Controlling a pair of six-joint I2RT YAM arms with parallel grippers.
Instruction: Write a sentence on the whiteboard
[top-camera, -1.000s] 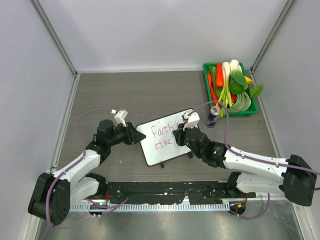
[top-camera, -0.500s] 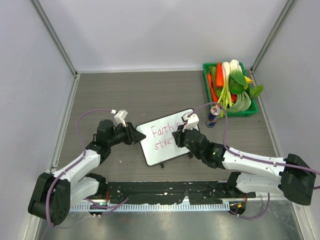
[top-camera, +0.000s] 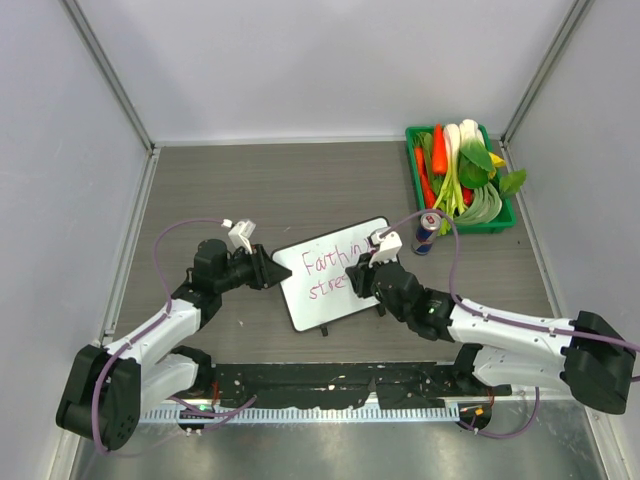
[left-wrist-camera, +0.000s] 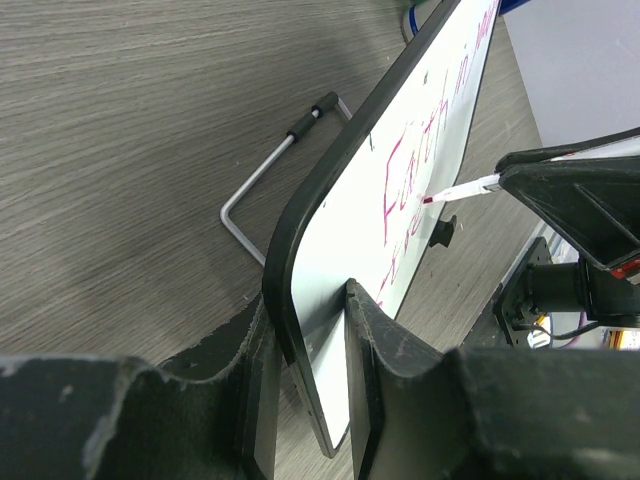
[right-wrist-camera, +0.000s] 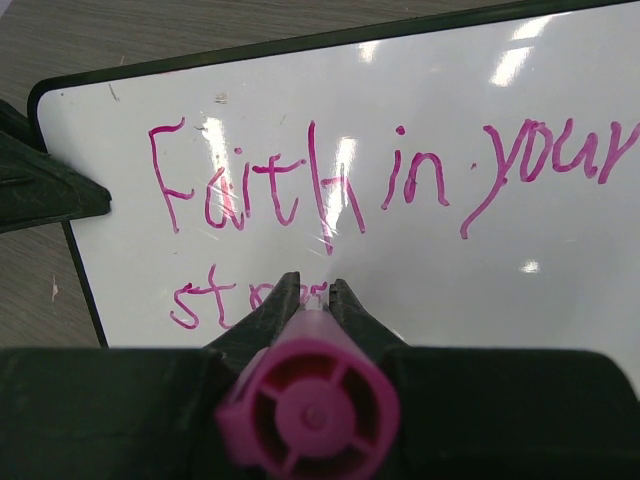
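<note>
Mid-sentence: second line of writing under way

The whiteboard (top-camera: 322, 304) stands tilted at mid-counter (top-camera: 250, 190). The left tool (left-wrist-camera: 308, 385) is part-closed and clamps the board's left edge, and the right tool (right-wrist-camera: 315, 303) is shut tight on a pink marker (right-wrist-camera: 308, 405). The sentence (right-wrist-camera: 390, 180) reads "Faith in your", with "stre" begun beneath. The next strokes should probably run rightward at light pressure, with the left clamp steadying the board. White space lies open right of "stre", but the bottom edge is near. A drink can (top-camera: 427, 235) and a vegetable tray (top-camera: 412, 165) sit beyond the far corner.
</note>
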